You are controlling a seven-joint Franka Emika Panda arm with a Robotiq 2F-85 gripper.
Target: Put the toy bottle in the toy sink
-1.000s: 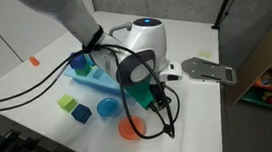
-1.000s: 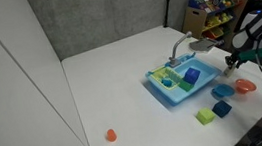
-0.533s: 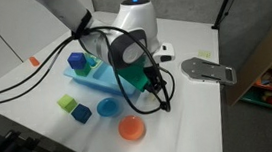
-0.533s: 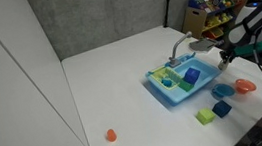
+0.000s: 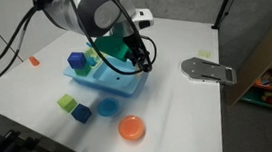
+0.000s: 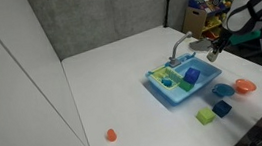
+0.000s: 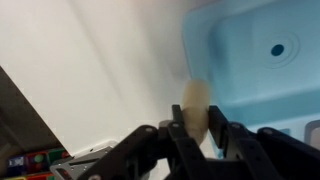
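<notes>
Gripper (image 7: 197, 128): the jaws were drawn in most of the way and clamped on the bottle (image 7: 196, 102). It stood upright between the fingers (image 7: 178, 135), clear of the table (image 7: 90, 60). Pick-up was judged complete.

Position: in the wrist view the bottle hung at the sink (image 7: 250, 55) rim, partly over bare table, with the drain (image 7: 277, 48) further right. In an exterior view the gripper (image 6: 214, 55) hovered at the right end of the sink (image 6: 179, 95), near the faucet (image 6: 178, 49). In one exterior view the bottle was a small beige shape at the fingertips.

Sink contents: a blue block (image 6: 191, 76) sat beside the basin. The area around the drain showed bare in the wrist view.

Outstanding: the bottle was not yet in the sink. A short carry inward over the rim, a lowering and a release were judged to remain, so the task stood well past halfway. The plate (image 6: 244, 86), bowl (image 6: 223, 91) and cubes (image 6: 206, 116) lay on the near side, apart from the work.
</notes>
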